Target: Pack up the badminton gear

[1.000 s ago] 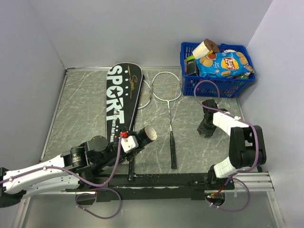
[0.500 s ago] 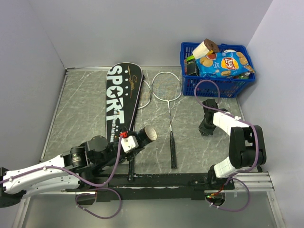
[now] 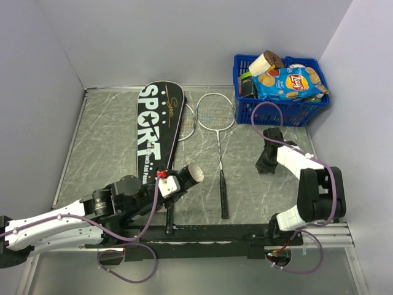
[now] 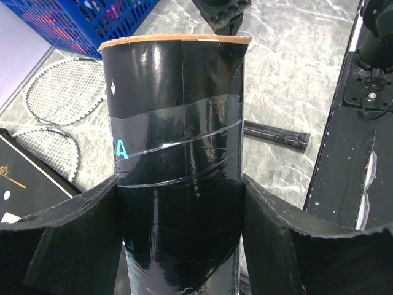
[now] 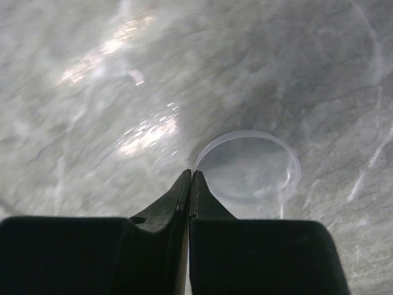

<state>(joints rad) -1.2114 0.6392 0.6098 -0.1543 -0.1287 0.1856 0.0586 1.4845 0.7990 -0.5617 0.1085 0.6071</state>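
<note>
Our left gripper (image 4: 181, 190) clamps the long black tube with teal print (image 4: 178, 110) above the grey marbled table (image 3: 104, 135) (its brown-rimmed end faces the right arm). Our right gripper (image 5: 191, 175) is closed, its tips at the rim of a clear round plastic lid (image 5: 249, 166).

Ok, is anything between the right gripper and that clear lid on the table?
Nothing visible. The right gripper, shut, has its tips at the rim of the clear lid, which lies on the table.
</note>
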